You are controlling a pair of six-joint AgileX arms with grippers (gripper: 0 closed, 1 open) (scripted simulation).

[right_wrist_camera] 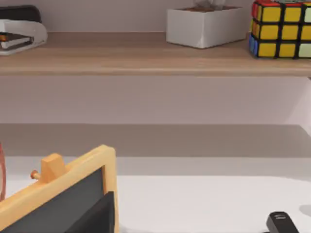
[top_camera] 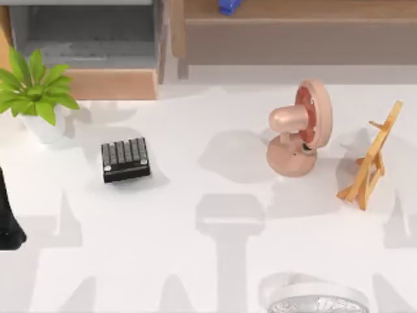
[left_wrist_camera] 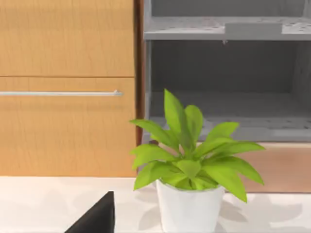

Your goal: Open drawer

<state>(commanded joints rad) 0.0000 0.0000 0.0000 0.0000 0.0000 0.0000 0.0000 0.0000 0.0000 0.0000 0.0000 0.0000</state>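
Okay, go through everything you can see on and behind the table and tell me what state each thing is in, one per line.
drawer: shut
potted plant: upright, in front of the grey shelf's left end
keypad: lying flat on the table
pink fan: standing upright
small easel: standing, right of the fan
white fan: at the near edge, partly cut off
left arm: at the table's left edge

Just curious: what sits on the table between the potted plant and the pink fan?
In the top view, a small black keypad lies between the potted plant and the pink fan, nearer the plant; the rest is bare white table.
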